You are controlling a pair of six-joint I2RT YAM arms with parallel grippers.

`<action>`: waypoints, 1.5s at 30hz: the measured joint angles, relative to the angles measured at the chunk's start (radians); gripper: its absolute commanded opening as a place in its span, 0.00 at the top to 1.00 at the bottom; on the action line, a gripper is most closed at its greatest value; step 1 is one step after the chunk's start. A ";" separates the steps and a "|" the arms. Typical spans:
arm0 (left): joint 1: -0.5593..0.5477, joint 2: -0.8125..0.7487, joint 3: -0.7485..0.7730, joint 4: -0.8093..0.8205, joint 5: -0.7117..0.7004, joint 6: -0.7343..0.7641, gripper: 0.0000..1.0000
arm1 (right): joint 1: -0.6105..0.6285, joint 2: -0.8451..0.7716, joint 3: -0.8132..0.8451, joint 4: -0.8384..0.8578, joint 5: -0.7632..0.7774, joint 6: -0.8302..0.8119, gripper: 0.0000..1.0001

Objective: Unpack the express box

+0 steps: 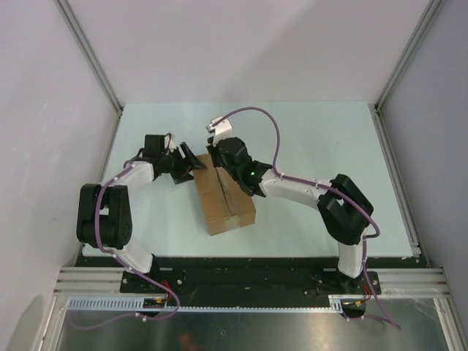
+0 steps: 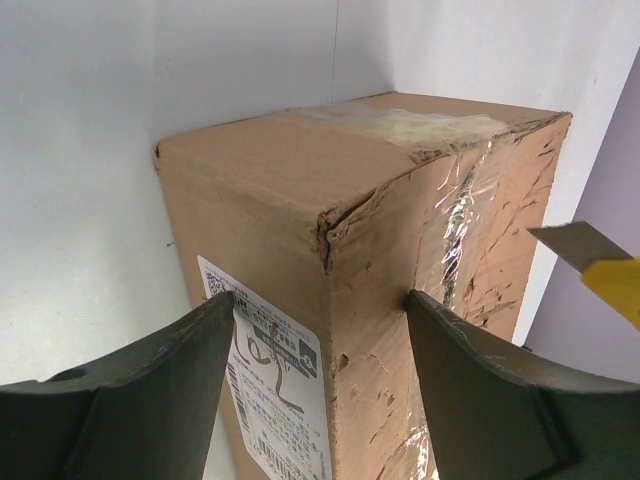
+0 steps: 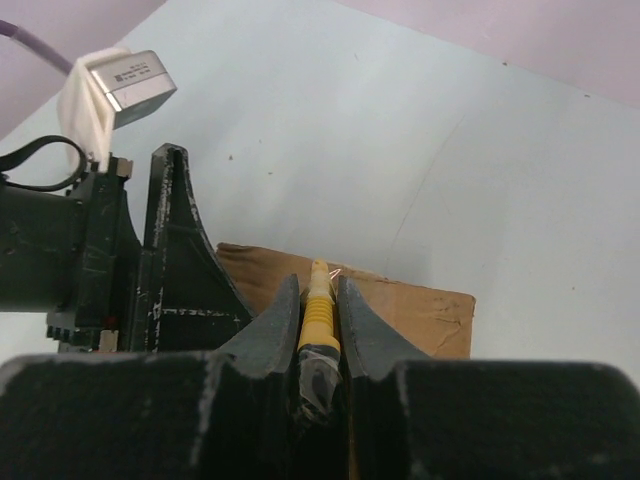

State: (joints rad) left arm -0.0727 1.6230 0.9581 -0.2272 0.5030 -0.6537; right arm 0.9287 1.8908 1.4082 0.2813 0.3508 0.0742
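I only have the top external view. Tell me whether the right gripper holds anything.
Observer: The right gripper is shut on a yellow utility knife, with the tip over the express box.
Operator: Report the left jaws.
Observer: The left gripper is open, with one finger on each side of an upright corner of the box.
Operator: Find the label.
Observer: A white shipping label sits on the side face left of that corner.
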 measured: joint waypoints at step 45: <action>0.006 -0.002 -0.022 0.024 0.003 -0.117 0.39 | 0.003 0.082 0.066 -0.120 0.052 0.048 1.00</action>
State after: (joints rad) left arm -0.0669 1.6211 0.9363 -0.2035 0.5056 -0.7704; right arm 0.9321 1.9732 1.4738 0.1612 0.4026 0.1223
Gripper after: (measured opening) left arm 0.644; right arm 0.158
